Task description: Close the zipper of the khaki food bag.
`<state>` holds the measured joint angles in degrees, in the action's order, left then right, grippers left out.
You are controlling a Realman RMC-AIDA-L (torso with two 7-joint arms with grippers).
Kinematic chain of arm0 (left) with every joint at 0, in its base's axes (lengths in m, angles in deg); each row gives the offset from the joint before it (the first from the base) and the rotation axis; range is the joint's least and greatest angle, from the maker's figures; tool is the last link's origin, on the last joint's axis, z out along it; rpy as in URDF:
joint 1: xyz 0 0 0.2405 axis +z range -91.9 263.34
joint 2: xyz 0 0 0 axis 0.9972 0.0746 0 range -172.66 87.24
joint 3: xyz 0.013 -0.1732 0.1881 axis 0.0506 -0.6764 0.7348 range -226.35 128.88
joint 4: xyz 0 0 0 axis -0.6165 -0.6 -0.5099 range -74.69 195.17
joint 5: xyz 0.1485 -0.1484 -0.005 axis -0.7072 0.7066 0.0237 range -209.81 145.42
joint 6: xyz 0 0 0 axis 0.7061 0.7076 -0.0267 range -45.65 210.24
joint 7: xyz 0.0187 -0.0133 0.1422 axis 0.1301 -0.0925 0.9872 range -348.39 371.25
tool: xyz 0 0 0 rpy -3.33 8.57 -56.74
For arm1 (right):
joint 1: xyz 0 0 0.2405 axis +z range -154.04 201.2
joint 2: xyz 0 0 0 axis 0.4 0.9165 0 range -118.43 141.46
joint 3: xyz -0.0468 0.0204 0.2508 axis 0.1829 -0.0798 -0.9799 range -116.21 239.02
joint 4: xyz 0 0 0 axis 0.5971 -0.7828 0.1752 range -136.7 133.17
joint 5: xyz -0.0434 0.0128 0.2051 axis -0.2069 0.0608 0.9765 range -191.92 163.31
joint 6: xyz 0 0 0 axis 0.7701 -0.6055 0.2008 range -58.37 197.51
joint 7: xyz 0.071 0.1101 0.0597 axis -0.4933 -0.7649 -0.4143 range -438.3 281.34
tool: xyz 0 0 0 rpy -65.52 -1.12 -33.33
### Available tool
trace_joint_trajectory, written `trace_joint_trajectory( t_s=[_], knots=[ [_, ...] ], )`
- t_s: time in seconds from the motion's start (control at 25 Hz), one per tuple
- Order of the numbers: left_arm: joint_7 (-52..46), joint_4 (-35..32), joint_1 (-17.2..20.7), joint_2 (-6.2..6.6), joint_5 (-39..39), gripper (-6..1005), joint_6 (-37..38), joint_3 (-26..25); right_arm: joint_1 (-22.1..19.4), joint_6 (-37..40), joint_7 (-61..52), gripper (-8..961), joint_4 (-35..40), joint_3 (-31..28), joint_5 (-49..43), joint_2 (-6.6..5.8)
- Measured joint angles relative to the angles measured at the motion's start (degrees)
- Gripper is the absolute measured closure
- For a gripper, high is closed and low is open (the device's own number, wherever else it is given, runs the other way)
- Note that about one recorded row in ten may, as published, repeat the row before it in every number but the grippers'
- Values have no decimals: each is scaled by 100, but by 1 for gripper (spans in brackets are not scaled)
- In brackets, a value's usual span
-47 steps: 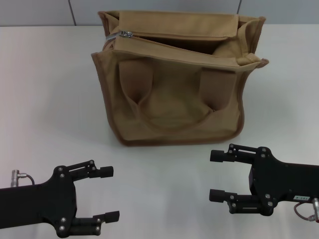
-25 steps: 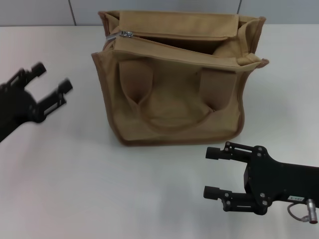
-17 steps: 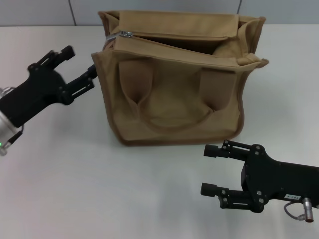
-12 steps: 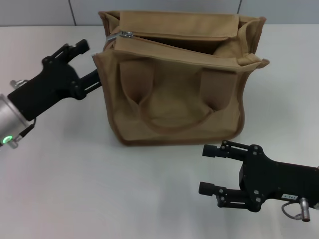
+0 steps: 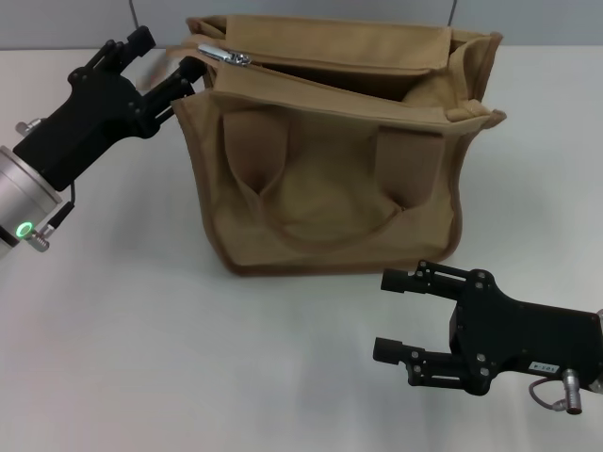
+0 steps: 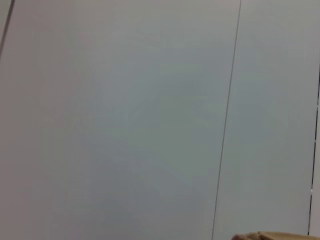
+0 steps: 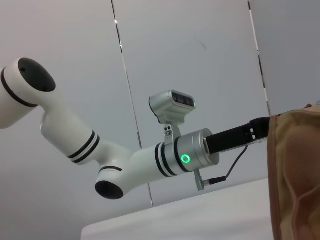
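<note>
Left gripper (image 5: 170,56) risen to khaki food bag (image 5: 330,179) corner | fingers spread | right gripper (image 5: 391,315) spread, idle

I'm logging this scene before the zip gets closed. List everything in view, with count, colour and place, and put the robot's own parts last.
khaki food bag: one, khaki canvas with brown trim and two brown handles, upright at the far middle of the table, top gaping.
zipper: one, tan tape, along the bag's top, not closed.
pull tab: one, silver, at the zipper's left end.
table: one, white, under everything.
wall: pale grey panels behind the table.
left gripper: one, black, open, at the bag's upper left corner beside the pull tab.
right gripper: one, black, open, low over the table in front of the bag's right corner.
</note>
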<state>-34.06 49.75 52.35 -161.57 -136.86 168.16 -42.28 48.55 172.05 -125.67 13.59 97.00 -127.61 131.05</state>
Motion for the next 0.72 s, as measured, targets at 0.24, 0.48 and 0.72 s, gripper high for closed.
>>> trace_joint_trajectory(
  t_s=[0.24,0.48,0.72],
  knots=[
    [-9,4,60,7,-41,223,26,48,-1,-48,0,224,-19,0,13,4],
    [11,128,138,1,6,227,42,9,53,-95,0,227,-39,-7,13,8],
    [25,211,145,3,63,365,48,15,69,-203,0,230,-70,-9,13,9]
  ],
)
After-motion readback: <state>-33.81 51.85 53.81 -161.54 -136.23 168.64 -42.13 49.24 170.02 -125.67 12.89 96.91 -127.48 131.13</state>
